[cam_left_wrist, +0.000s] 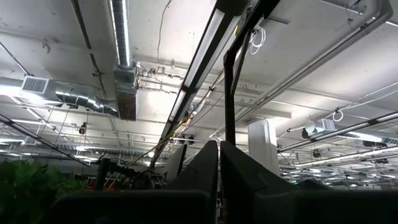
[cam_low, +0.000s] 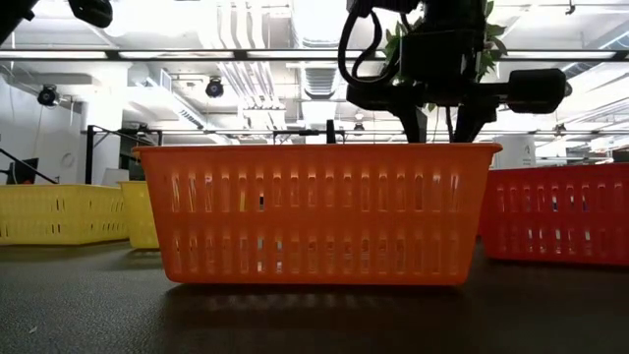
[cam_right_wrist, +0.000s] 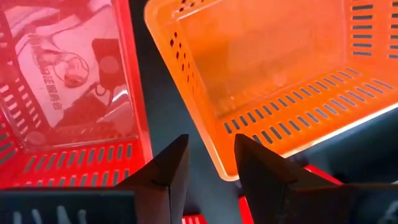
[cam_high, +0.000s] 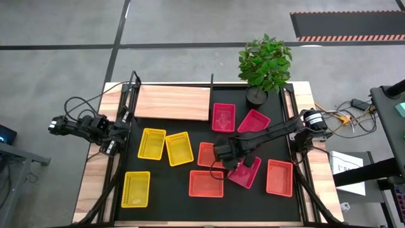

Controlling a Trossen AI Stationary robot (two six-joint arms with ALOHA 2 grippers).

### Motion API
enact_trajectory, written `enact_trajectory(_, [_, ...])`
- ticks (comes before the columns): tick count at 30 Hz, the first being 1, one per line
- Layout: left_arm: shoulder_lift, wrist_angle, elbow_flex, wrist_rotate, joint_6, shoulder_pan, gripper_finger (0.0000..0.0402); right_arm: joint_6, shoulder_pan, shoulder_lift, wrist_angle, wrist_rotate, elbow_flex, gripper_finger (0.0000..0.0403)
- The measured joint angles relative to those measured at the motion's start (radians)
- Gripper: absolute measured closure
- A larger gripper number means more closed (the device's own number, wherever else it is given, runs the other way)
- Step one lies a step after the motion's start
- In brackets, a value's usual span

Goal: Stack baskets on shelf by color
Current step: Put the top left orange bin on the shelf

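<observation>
The light-wood shelf (cam_high: 172, 102) lies at the table's far left. Yellow baskets (cam_high: 152, 144) sit on the mat's left half; orange and pinkish-red ones lie in the middle and to the right. My right gripper (cam_high: 229, 158) points down, open, over the gap between a middle orange basket (cam_high: 207, 154) and a pinkish-red basket (cam_high: 247, 172). In the right wrist view its fingertips (cam_right_wrist: 211, 168) stand either side of the orange basket's (cam_right_wrist: 273, 68) side wall, near a corner. The pinkish-red basket (cam_right_wrist: 68, 81) lies beside it. My left gripper (cam_left_wrist: 217, 165) is shut, pointing up, at the left edge (cam_high: 112, 136). My right gripper comes from above, one finger (cam_right_wrist: 264, 174) over the inside of the orange basket's side wall (cam_right_wrist: 214, 146) near its corner and the other outside it. Whether either finger touches the wall, I cannot tell. The basket rests flat on the mat.
A potted plant (cam_high: 264, 66) stands at the far right corner. Two more pinkish-red baskets (cam_high: 223, 117) lie just right of the shelf. An orange basket (cam_low: 319, 211) fills the low view close to the near edge, another (cam_high: 280, 177) at the near right. Black frame posts line both sides.
</observation>
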Motion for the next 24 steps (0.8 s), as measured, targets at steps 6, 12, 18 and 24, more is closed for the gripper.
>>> enact_trajectory(6, [0.0, 0.001, 0.0, 0.0, 0.0, 0.0, 0.04, -0.011, -0.021, 0.0, 0.012, -0.013, -0.018, 0.0286])
enact_trajectory(12, [0.0, 0.004, 0.0, 0.0, 0.0, 0.0, 0.04, -0.019, -0.026, 0.0, 0.096, -0.057, -0.052, 0.0306])
enact_trajectory(18, [0.0, 0.007, 0.0, 0.0, 0.0, 0.0, 0.04, -0.022, -0.028, 0.0, 0.127, -0.108, -0.058, 0.0349])
enact_trajectory(24, [0.001, 0.007, 0.0, 0.0, 0.0, 0.0, 0.04, -0.015, -0.028, 0.0, 0.132, -0.134, -0.058, 0.039])
